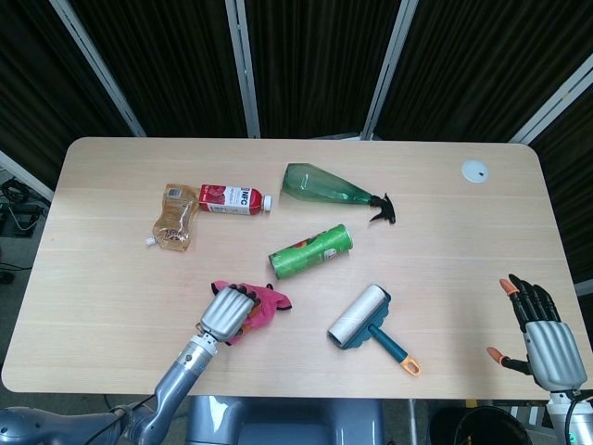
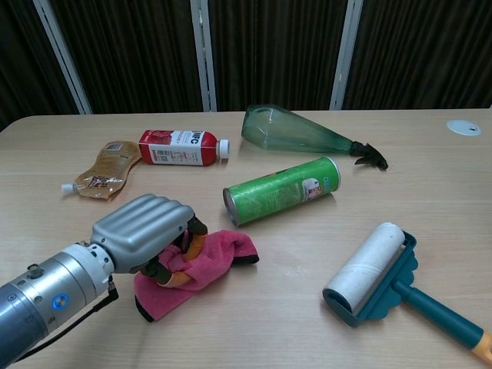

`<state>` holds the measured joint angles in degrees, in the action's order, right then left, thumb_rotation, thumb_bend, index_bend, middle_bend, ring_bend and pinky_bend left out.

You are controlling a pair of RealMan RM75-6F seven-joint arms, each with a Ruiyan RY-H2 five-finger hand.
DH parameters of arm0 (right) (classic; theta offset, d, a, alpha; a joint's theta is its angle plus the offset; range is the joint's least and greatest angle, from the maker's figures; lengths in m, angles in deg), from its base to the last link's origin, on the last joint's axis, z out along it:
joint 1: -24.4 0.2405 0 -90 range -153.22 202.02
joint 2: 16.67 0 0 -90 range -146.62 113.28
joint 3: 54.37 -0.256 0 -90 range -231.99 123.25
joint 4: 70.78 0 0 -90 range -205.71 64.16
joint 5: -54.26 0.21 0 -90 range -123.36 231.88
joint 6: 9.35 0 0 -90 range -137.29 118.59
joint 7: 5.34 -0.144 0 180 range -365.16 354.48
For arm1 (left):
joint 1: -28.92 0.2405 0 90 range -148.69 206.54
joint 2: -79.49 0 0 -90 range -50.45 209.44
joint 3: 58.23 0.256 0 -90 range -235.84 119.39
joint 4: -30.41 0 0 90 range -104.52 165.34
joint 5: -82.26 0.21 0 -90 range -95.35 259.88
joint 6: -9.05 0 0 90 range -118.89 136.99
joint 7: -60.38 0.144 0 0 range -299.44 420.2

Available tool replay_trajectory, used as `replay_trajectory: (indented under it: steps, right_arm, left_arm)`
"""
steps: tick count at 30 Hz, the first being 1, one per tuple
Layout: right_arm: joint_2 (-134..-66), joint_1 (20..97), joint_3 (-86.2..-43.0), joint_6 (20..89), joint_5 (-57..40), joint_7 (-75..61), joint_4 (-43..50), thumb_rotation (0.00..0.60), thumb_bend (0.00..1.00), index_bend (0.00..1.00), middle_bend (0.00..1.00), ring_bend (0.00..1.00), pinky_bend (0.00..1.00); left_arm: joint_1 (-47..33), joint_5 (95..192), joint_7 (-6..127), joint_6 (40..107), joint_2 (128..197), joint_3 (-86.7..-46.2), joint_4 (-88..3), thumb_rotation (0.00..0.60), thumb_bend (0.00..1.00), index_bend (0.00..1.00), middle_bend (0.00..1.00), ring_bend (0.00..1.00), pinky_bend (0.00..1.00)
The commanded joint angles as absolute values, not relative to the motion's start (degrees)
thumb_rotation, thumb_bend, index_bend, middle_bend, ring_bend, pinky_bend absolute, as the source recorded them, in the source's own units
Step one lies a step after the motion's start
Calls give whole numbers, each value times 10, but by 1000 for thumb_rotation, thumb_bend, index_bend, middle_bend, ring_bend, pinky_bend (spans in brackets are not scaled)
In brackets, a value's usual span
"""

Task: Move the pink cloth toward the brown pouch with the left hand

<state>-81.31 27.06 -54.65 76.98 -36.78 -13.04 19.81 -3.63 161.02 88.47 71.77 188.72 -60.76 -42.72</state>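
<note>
The pink cloth [image 1: 266, 303] [image 2: 221, 258] lies bunched on the table near the front edge, just in front of the green can. My left hand [image 1: 225, 315] [image 2: 143, 233] grips the cloth's left part with its fingers curled into the fabric. The brown pouch [image 1: 173, 215] [image 2: 104, 167] lies flat at the far left, well apart from the cloth and uncovered. My right hand [image 1: 542, 337] hangs off the table's front right corner, fingers spread and holding nothing; the chest view does not show it.
A red bottle [image 1: 233, 198] [image 2: 181, 147] lies beside the pouch. A green spray bottle [image 1: 329, 184] [image 2: 296, 132] lies behind the green can [image 1: 311, 250] [image 2: 282, 189]. A lint roller [image 1: 363, 317] [image 2: 369, 265] lies right of the cloth. A white disc [image 1: 475, 171] sits far right.
</note>
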Motion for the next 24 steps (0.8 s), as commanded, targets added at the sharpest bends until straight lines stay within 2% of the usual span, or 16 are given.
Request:
replay_trajectory:
  steps: [1,7,17,24]
  right_arm:
    - [-813,271,-547,770,-368,-131,198,600,0,0,0,0,9]
    - [-813,271,-547,769,-367,-133,197,600,0,0,0,0,8]
    - [-813,271,-547,769,-368,-128,199,600,0,0,0,0,8]
    - [-813,271,-547,769,-367,-123,201,600,0,0,0,0,8]
  left_arm:
    - [-34,1604,887,721,1883,-615,-413,600,513,768,511,444,536]
    - [-29,1574,883,720,1849,-641,-378,600,513,769,510,444,536]
    - [-6,1552,844,726,1772,-652,-337,600,510,764,508,444,535]
    - [11,1532,790,754,1719,-686,-353,600,509,763,505,443,534]
